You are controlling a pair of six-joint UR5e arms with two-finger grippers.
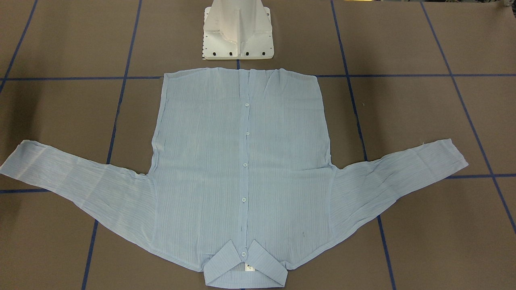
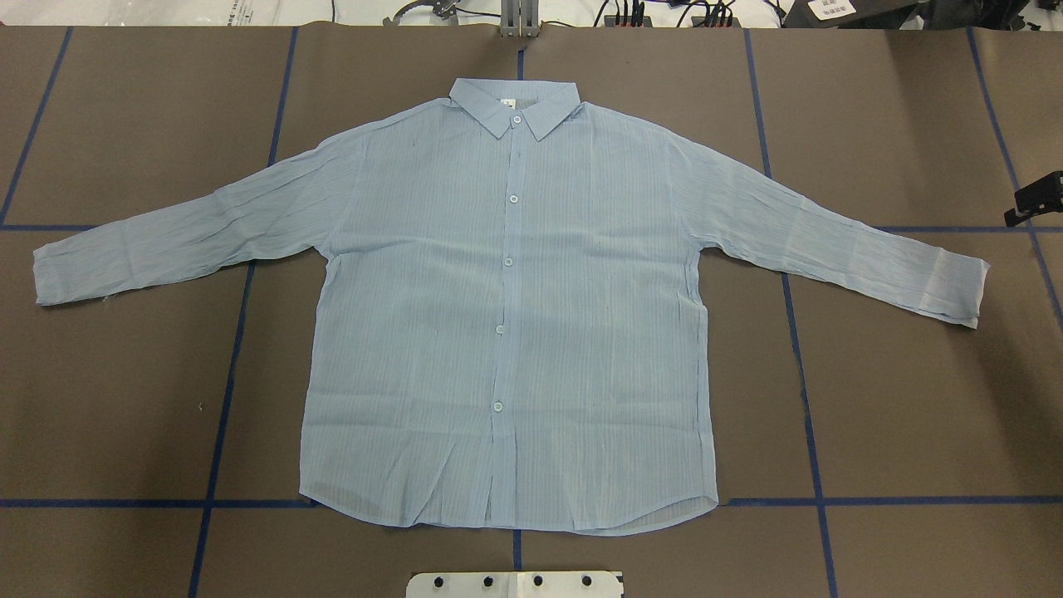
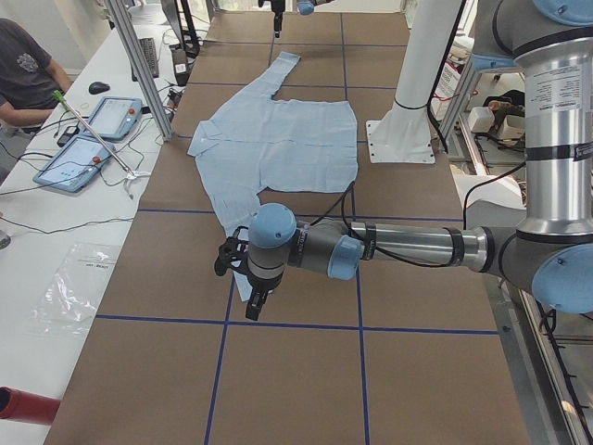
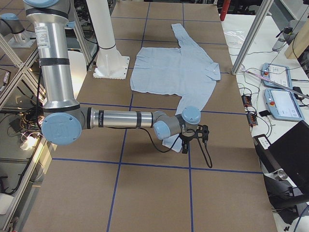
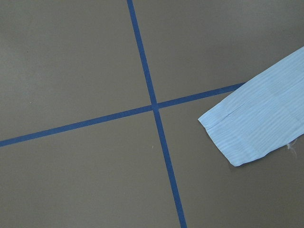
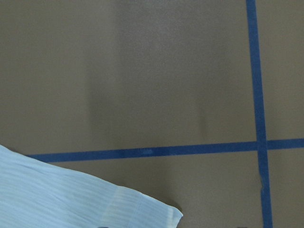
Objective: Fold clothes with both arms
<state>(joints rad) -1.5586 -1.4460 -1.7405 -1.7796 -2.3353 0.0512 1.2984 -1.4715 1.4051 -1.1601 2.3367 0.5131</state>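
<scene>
End effector states first: the left end effector (image 3: pixel 252 298) hangs high over bare desk just beyond the left cuff (image 5: pixel 247 137), fingers pointing down, and the right end effector (image 4: pixel 186 144) hangs lower just beyond the right cuff (image 6: pixel 137 209). Neither touches cloth and neither seems to carry anything. Both are wide open

Largest down: the brown desk (image 2: pixel 913 415), gridded with blue tape (image 2: pixel 801 332), bears the shirt (image 2: pixel 507 316). It lies spread flat, front up and buttoned, hem nearest the white pedestal base (image 1: pixel 238 36) and collar (image 2: pixel 515 104) at the far side. Both sleeves are stretched outward, slanting a little back toward the robot

No fold looks made yet, so I judge this the opening step, with each arm poised to take a sleeve. The next move calls for each end effector to shift in over its cuff, drop to the desk and pinch the thin cloth at the edge without bunching it. Both would then carry the sleeves inward across the body in step

Counted: one desk, one shirt, two arms, two end effectors, two sleeves, two cuffs, one collar, five buttons (image 2: pixel 508 261) showing down the front
</scene>
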